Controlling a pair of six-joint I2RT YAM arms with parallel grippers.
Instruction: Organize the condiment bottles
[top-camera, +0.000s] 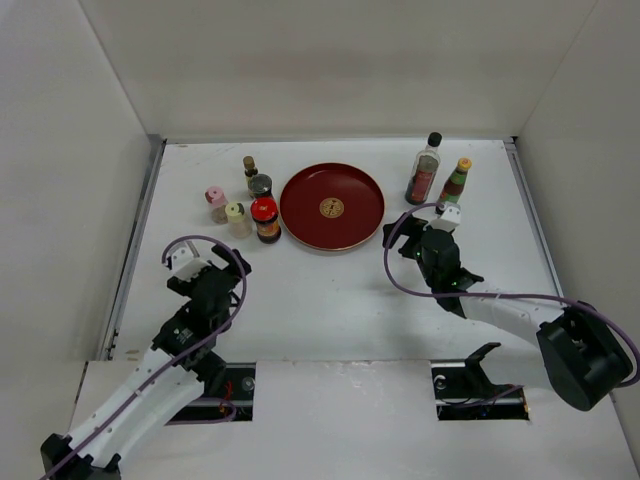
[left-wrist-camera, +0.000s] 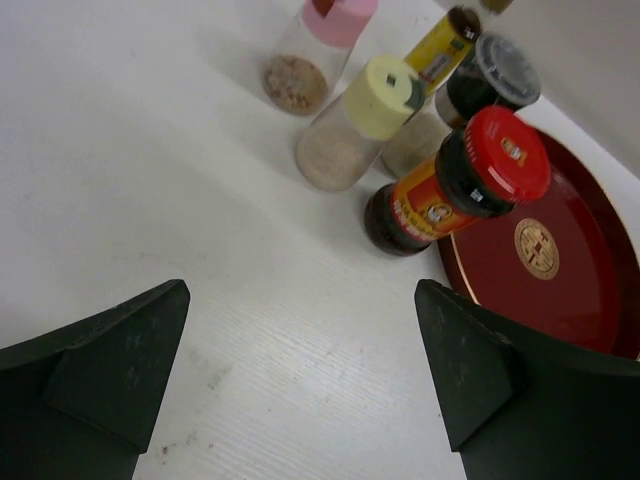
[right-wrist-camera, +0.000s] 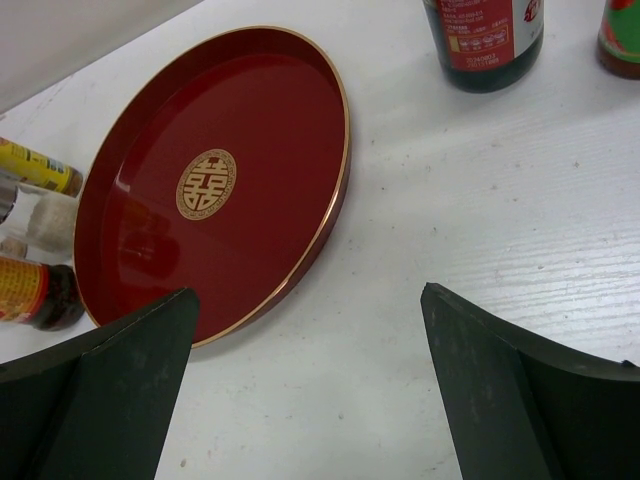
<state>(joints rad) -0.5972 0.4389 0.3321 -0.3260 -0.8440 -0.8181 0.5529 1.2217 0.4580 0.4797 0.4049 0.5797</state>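
1. Top external view: the white table (top-camera: 330, 300), walled on its left, far and right sides, bears everything.
2. A round dark-red plate (top-camera: 310, 215) with a gold emblem lies mid-table toward the far side, between two groups of condiment bottles.
3. The left gripper (left-wrist-camera: 300, 290) hangs at the near left, fingers spread wide over bare table, with the left group ahead of it.
4. The right gripper (right-wrist-camera: 310, 290) hangs near the plate's right rim, fingers likewise wide apart; the plate lies ahead to its left and two bottle bases to its right.
5. The tall black-capped bottle (top-camera: 425, 172) stands right of the plate, with the orange-capped bottle (top-camera: 457, 182) just beside it.
6. The red-capped jar (top-camera: 266, 220) stands just beside the plate's left rim.
7. The grey-capped jar (top-camera: 261, 186) stands behind it, and the yellow-labelled bottle (top-camera: 250, 170) farther still.
8. The yellow-capped shaker (top-camera: 237, 218) and pink-capped shaker (top-camera: 217, 205) stand leftmost.
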